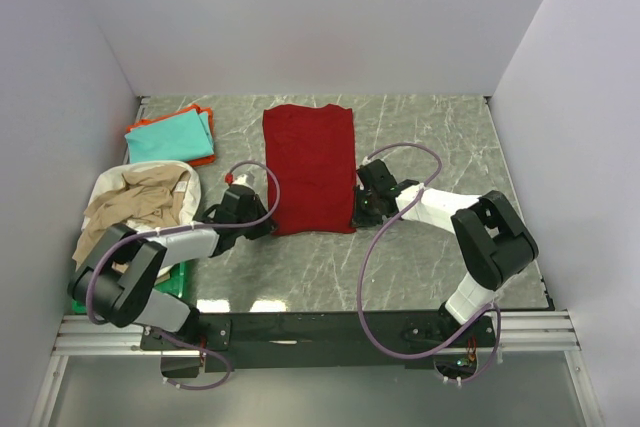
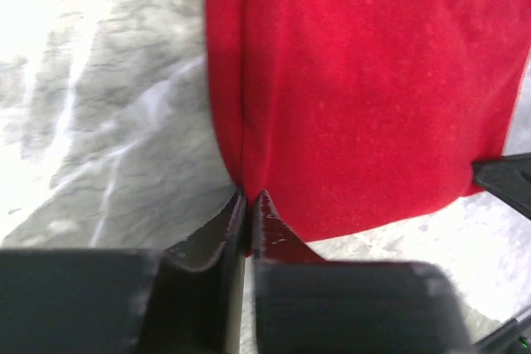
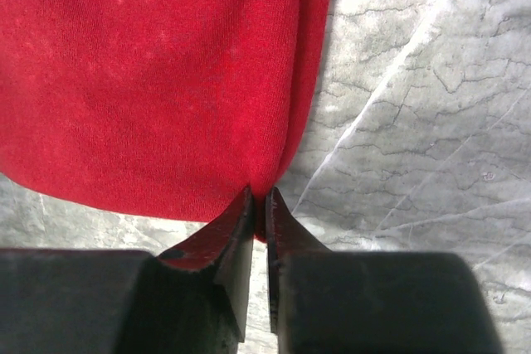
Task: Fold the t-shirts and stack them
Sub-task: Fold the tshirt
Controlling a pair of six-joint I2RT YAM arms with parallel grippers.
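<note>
A dark red t-shirt lies folded into a long strip in the middle of the marble table. My left gripper is shut on its near left corner; in the left wrist view the cloth is pinched between the closed jaws. My right gripper is shut on the near right corner; in the right wrist view the red cloth is pinched too. Folded teal and orange t-shirts are stacked at the far left. Beige and white t-shirts are heaped at the left.
The heap of beige and white shirts lies on a green plastic tray at the near left, by the left arm's base. White walls close in the table on three sides. Purple cables loop over the near table.
</note>
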